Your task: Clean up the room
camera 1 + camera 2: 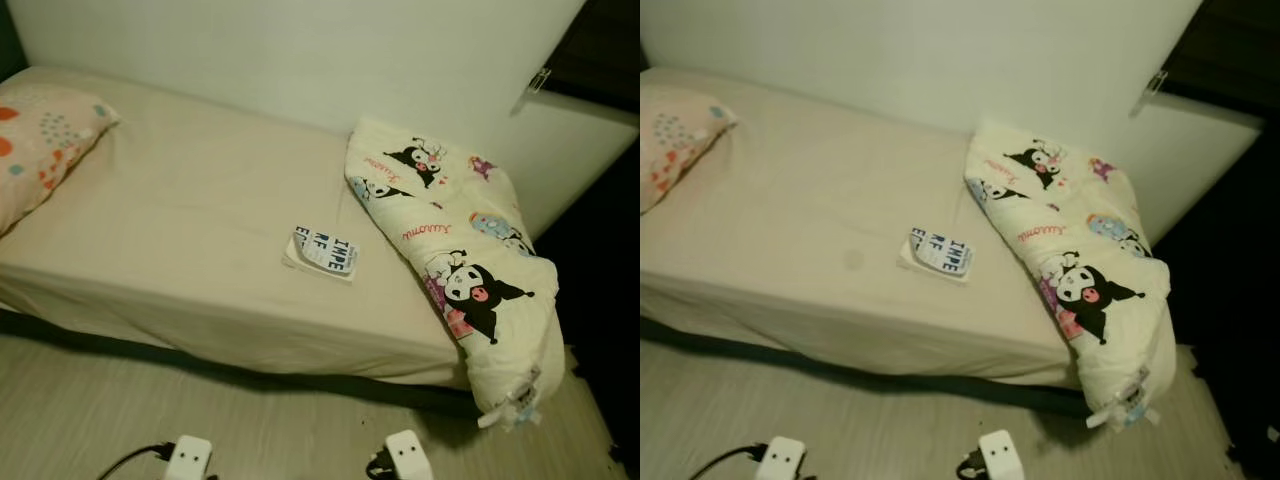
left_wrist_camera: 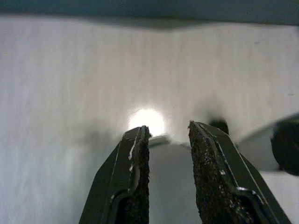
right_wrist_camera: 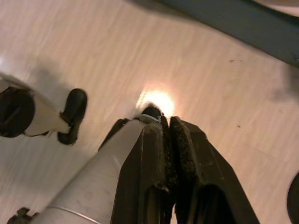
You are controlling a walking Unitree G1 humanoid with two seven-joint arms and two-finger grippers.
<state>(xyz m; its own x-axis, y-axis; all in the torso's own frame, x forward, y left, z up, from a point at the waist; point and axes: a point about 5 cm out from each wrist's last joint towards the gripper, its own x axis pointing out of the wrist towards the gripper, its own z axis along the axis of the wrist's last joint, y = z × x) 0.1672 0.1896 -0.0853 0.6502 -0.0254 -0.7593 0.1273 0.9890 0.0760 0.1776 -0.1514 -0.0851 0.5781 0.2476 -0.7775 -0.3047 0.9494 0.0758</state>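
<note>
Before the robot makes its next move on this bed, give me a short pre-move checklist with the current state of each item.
1. Small white book with dark block lettering lies flat on the beige bed sheet, nothing on top of it: ok.
2. Cream cartoon-print quilt is tidy: not ok, it is bunched at the bed's right end and hangs over the edge.
3. Peach patterned pillow sits at the bed's left end: ok.
4. Left gripper is free to grasp: ok, fingers open, nothing between them, aimed at the pale wood floor.
5. Right gripper is free: not ok yet, fingers shut; nothing visibly held.
6. Book within arm's reach: cannot tell.
</note>
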